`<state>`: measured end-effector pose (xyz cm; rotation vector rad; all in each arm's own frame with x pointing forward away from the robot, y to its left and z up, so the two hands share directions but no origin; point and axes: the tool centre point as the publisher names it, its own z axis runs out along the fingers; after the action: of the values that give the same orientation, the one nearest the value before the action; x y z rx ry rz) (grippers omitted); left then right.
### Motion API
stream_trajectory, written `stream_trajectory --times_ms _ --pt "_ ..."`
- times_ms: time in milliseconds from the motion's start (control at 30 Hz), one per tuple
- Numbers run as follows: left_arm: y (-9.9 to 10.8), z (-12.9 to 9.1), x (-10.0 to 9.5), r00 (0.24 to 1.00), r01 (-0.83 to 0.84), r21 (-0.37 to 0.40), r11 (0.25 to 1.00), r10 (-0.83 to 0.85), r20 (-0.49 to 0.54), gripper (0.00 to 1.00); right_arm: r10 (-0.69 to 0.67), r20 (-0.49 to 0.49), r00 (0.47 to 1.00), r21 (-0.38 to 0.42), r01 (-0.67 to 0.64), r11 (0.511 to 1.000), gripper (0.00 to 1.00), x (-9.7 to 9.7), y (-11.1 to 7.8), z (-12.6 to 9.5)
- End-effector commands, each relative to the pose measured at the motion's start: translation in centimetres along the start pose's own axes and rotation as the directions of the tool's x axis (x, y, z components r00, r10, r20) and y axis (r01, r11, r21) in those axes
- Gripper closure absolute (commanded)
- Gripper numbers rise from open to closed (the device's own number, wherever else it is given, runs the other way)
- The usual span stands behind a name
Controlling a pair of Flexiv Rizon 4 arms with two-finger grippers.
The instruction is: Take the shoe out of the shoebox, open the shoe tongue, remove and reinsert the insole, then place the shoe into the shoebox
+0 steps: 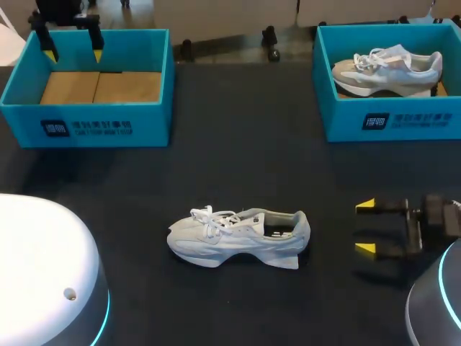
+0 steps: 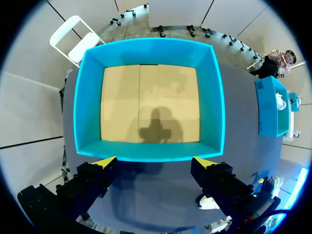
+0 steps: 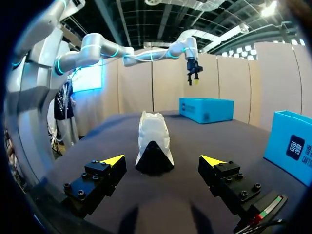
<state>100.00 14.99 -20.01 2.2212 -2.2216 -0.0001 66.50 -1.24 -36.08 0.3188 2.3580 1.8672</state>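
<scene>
Head view is showing the shoe (image 1: 238, 238) sitting upright on its sole on the dark counter (image 1: 252, 166), outside any box, its toe pointing to my left and its heel to my right. White laces are lying bunched over the tongue, and the collar opening is facing up.

I am judging the step in hand to be opening the tongue. To do it well, I am thinking one hand should be pinning the shoe by the heel while the other is lifting the tongue up and toward the toe, pinching above the laces so the light shoe is not sliding or tipping.

My right hand (image 1: 366, 228) is hovering low just off the heel end of the shoe, apart from it, fingers level and spread wide with nothing between them. The right wrist view is looking straight at the heel.

My left hand (image 1: 73, 54) is hanging well beyond the shoe on its toe side, pointing down over the shoebox (image 1: 86, 126), fingers released and empty. Only the cardboard floor is showing inside.

A second shoebox (image 1: 389, 122), well beyond the heel side of the shoe, is holding another shoe (image 1: 389, 71).
</scene>
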Motion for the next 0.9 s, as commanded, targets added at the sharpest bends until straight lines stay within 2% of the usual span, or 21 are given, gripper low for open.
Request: stream_trajectory --times_ms 33,200,367,633,900 --pt "0.0 0.0 0.0 1.0 0.0 0.0 1.0 0.0 0.0 0.0 0.001 0.042 0.999 0.001 -0.001 1.0 0.0 1.3 0.0 1.5" --pt "0.0 0.0 0.0 1.0 0.0 0.0 1.0 0.0 0.0 0.0 0.006 0.065 0.998 0.011 -0.007 1.0 0.0 1.4 -0.4 2.7" --pt "0.0 0.0 0.0 1.0 0.0 0.0 1.0 0.0 0.0 0.0 0.01 0.091 0.996 -0.016 -0.008 1.0 0.0 1.4 -0.6 3.6" --pt "0.0 0.0 0.0 1.0 0.0 0.0 1.0 0.0 0.0 0.0 0.033 0.116 0.993 0.011 -0.035 0.999 0.0 0.9 -0.6 5.8" --pt "0.0 0.0 0.0 1.0 0.0 0.0 1.0 0.0 0.0 0.0 0.045 0.144 0.988 -0.009 -0.045 0.999 0.0 1.1 -0.9 6.9"
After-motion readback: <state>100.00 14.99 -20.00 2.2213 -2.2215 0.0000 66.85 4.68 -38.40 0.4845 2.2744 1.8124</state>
